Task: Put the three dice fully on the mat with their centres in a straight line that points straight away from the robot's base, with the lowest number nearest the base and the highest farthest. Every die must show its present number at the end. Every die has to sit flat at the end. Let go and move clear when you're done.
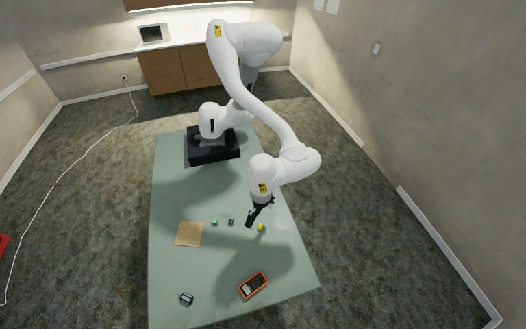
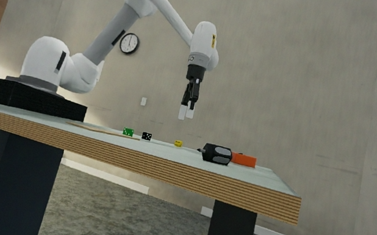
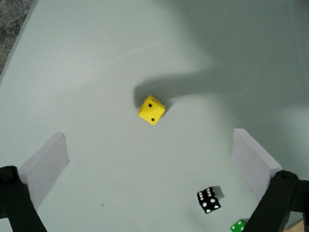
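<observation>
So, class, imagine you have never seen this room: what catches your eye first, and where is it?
The big white arm curving from its black base over the pale green table, its open gripper hanging empty above the yellow die. Then the row of small dice: green die, black die, yellow, beside a tan mat, all three off it.

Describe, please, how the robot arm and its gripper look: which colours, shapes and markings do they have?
The smooth white rounded arm has bulbous joints, a grey upper link, black slot marks and small yellow labels near the wrist and shoulder. It stands on a black block base. A grey ring joins the wrist to the black two-finger gripper, whose fingers end in pale flat pads. No loose cables show.
</observation>
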Controlling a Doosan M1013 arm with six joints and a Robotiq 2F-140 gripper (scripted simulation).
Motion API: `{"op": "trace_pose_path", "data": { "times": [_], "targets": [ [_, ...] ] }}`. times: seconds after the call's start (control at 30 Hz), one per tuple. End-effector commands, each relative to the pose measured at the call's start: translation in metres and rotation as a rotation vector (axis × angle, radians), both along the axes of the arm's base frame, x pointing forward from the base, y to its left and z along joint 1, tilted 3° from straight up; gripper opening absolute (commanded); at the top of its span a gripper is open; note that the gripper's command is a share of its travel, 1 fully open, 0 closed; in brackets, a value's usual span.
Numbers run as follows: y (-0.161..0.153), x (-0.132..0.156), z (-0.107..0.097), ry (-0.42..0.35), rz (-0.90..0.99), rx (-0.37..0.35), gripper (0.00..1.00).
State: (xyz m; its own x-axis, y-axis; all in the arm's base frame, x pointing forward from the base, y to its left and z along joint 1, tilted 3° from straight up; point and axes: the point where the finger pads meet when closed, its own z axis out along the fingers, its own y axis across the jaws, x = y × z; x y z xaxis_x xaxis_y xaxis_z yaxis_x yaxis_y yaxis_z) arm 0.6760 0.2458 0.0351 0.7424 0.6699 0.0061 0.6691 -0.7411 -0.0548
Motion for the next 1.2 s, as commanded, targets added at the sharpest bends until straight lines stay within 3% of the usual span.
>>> {"op": "trace_pose_path", "data": {
  "times": [0.0,0.4,0.6,0.63,1.17],
  "targets": [
    [0.000,0.000,-0.002,0.003,-0.157,-0.015,1.00],
    [0.000,0.000,-0.011,0.019,-0.561,-0.027,1.00],
    [0.000,0.000,-0.013,0.022,-0.636,-0.029,1.00],
    [0.000,0.000,-0.013,0.022,-0.636,-0.029,0.32],
    [0.000,0.000,-0.013,0.022,-0.636,-0.029,0.32]
  ]
}}
